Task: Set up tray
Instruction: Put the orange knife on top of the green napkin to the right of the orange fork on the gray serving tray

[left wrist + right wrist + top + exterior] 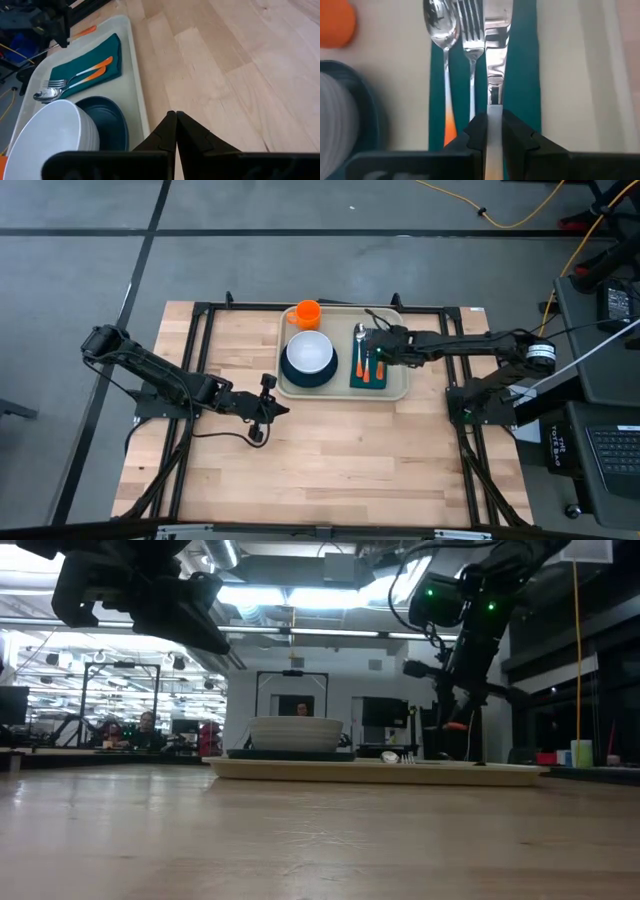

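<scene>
Knife (496, 45) sat pinched in the right gripper (492, 131) over the napkin (522, 75) on the tray (395, 385), beside fork (471, 30) and spoon (440, 22). Left gripper (175, 132) hung closed and empty above bare table (240, 65).

Bare table (330, 460) open before tray (400, 392); bowl (310, 352), cup (307, 313) block tray's left.

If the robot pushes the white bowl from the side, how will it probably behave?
The white bowl sits on the dark plate, not on the tray itself, so it may slide off that smooth plate. It looks wide and low, so tipping seems unlikely. It looks like hard, glossy ware, so probably stiff, slippery and perhaps breakable.
</scene>
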You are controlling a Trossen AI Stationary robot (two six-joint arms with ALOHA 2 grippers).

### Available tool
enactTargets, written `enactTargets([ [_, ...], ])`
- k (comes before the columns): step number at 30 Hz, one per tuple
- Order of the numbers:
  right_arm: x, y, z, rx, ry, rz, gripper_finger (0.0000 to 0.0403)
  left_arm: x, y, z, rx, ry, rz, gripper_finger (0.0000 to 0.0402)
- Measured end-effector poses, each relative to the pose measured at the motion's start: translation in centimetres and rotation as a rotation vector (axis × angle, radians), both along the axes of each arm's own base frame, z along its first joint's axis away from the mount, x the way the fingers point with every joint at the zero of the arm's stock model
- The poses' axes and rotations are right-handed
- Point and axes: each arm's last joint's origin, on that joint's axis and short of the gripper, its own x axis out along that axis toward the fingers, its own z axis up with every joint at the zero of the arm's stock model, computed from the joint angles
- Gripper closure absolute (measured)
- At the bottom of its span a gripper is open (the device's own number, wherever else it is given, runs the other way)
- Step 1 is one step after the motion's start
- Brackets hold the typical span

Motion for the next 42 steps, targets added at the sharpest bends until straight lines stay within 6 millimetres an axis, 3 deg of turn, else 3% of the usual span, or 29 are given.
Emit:
enactTargets([
  [27, 1.6, -1.2, -5.3, 0.059, 0.103, 0.007, 0.0362, 0.0, 0.0, 0.0, -0.001, -0.003, 0.0, 0.0398],
  [42, 1.7, -1.2, -5.6, 0.075, 0.103, 0.011, 0.0341, 0.0, -0.1, 0.0, -0.022, 0.003, -0.024, 0.0395],
])
